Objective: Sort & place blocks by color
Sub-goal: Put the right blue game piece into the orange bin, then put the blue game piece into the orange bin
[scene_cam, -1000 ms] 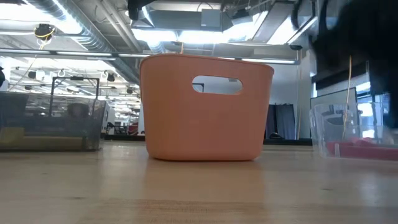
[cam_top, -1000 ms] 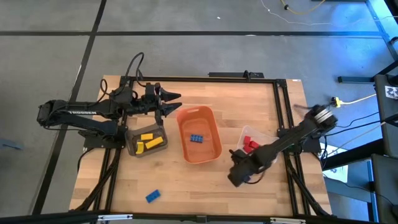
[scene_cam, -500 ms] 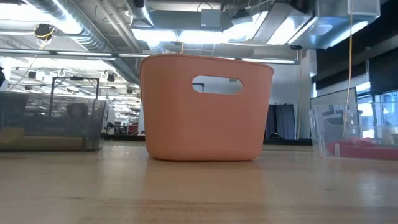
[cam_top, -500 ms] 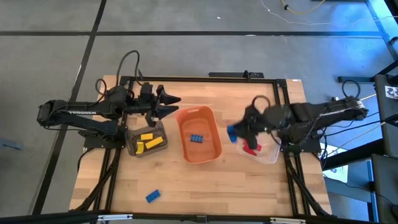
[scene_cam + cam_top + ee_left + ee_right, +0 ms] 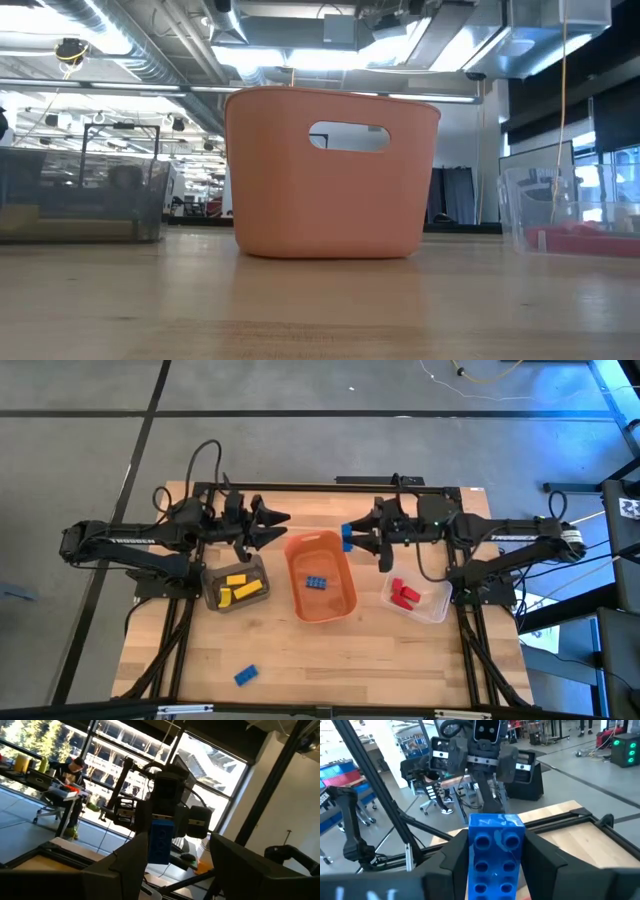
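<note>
My right gripper hovers by the far right corner of the orange tub and is shut on a blue block, which fills the right wrist view. My left gripper is open above the tub's far left corner, facing the right one. Its wrist view shows the blue block out ahead of its fingers. Another blue block lies inside the tub. Yellow blocks lie in the dark bin and red blocks in the clear bin. One blue block lies on the table near its near edge. My right gripper pinches the blue block between its two fingers, one on each long side face. The studded face looks back at the wrist camera. The fingers come roughly level, pointing toward the table's left. The block is lifted clear of table and tub.
The orange tub stands mid-table between the dark bin on its left and the clear bin on its right. Bare wood lies toward the near edge. A black frame rail runs along the far edge.
My right gripper has risen from low over the table's near right part. It swung toward the far edge and the left, passing over the clear bin, and carried the blue block up to the tub's far right corner. My left gripper has drifted slightly.
</note>
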Tool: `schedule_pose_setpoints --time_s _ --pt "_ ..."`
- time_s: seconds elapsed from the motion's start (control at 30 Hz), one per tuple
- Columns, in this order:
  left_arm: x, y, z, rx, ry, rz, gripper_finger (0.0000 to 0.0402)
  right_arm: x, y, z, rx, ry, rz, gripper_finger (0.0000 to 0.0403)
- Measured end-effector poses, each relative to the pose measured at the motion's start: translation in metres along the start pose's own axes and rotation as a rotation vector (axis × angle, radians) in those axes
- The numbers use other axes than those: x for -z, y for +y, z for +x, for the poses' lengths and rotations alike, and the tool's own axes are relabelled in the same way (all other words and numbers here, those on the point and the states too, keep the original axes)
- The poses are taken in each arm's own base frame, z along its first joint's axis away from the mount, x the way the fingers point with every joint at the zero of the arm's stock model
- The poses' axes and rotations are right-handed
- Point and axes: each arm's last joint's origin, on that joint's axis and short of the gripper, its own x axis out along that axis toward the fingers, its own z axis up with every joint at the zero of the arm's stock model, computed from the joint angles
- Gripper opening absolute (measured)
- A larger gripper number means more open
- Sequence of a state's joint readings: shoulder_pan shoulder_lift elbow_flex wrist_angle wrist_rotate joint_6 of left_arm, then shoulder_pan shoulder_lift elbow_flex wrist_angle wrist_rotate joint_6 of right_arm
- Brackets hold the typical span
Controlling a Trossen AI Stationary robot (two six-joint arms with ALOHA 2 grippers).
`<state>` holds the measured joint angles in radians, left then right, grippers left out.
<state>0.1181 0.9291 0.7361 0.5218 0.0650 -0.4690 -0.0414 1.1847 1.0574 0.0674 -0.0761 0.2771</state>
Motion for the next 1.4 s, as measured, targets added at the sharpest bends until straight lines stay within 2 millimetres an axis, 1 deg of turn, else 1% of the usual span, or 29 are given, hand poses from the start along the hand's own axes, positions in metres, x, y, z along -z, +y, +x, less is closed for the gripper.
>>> schedule_pose_setpoints --time_s 0.23,0.3,0.37,0.5,0.6,0.67,0.77,0.83,0.9,1.13,1.2,1.33,1.4 --pt "0.002 -0.001 0.000 -0.008 0.012 0.000 0.0205 0.004 -0.002 0.006 -0.002 0.014 -0.022 0.0140" --pt "0.002 -0.001 0.000 -0.019 0.006 0.011 0.0205 0.007 -0.003 0.011 0.004 0.026 -0.008 0.0140" --pt "0.002 -0.001 0.000 -0.022 0.005 0.031 0.0205 0.020 -0.008 0.022 0.027 0.100 0.020 0.0140" --pt "0.002 -0.001 0.000 -0.021 0.006 0.049 0.0205 0.064 -0.023 0.054 0.090 0.308 0.062 0.0140" --pt "0.002 -0.001 0.000 -0.021 0.005 0.053 0.0205 0.094 -0.034 0.077 0.126 0.399 0.098 0.0140" --pt "0.002 -0.001 0.000 -0.020 0.005 0.053 0.0205 0.115 -0.041 0.089 0.174 0.456 0.123 0.0140" --pt "0.002 -0.001 0.000 -0.021 0.004 0.055 0.0205 0.141 -0.050 0.101 0.237 0.524 0.162 0.0140" --pt "0.002 -0.001 0.000 -0.020 0.005 0.055 0.0205 0.152 -0.054 0.107 0.249 0.542 0.169 0.0140" --pt "0.002 -0.001 0.000 -0.020 0.005 0.055 0.0205 0.157 -0.056 0.110 0.252 0.549 0.171 0.0140" --pt "0.002 -0.001 0.000 -0.021 0.006 0.055 0.0205 0.159 -0.058 0.112 0.252 0.547 0.166 0.0141" --pt "0.002 -0.001 0.000 -0.021 0.006 0.055 0.0205 0.159 -0.058 0.112 0.254 0.547 0.166 0.0168" --pt "0.002 -0.001 0.000 -0.021 0.006 0.055 0.0205 0.159 -0.059 0.112 0.255 0.546 0.167 0.0255" --pt "0.002 -0.001 0.000 -0.021 0.006 0.055 0.0205 0.159 -0.059 0.112 0.255 0.546 0.167 0.0287"
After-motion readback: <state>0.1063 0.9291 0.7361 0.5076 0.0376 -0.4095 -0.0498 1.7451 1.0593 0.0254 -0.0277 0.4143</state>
